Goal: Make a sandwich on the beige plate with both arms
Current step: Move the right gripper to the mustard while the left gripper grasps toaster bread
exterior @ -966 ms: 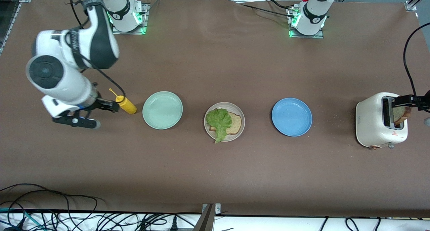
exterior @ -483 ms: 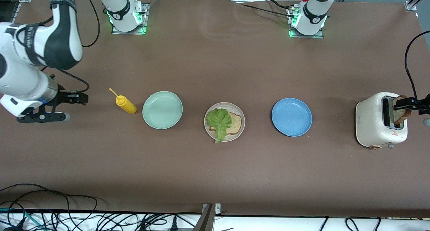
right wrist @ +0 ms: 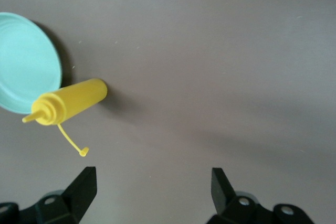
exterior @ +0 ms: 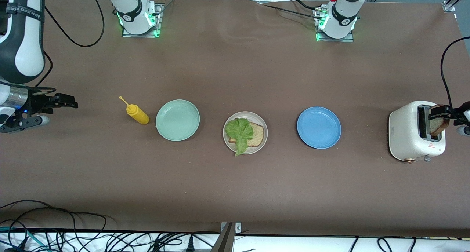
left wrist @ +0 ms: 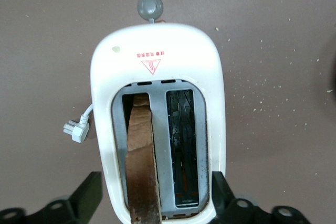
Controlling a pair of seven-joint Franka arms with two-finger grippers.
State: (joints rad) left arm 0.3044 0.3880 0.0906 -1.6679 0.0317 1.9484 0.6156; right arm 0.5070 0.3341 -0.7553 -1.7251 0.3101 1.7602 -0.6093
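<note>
- We see the beige plate (exterior: 245,132) at the middle of the table, between a green plate (exterior: 177,120) toward the right arm's end and a blue plate (exterior: 318,127) toward the left arm's end.
- On the beige plate lies one bread slice (exterior: 256,135) with a lettuce leaf (exterior: 239,133) over part of it; the leaf's tip hangs past the rim on the side nearer the front camera.
- We find a second slice (exterior: 438,124) standing on edge in a slot of the white toaster (exterior: 408,137) at the left arm's end of the table; the wrist view shows that slice (left wrist: 142,161) in one slot and the slot beside it empty.
- The left gripper (left wrist: 156,195) hangs over the toaster, its fingers spread wide, one on each side of the bread slice; we see them holding nothing, and they do not touch the slice.
- The right gripper (exterior: 55,101) is over bare table at the right arm's end, well apart from the yellow bottle (exterior: 136,113), which stands beside the green plate.
- In its wrist view the right gripper (right wrist: 154,187) has its fingers wide apart with only tabletop between them; the bottle (right wrist: 67,102) and the green plate's edge (right wrist: 26,61) lie off to one side.
</note>
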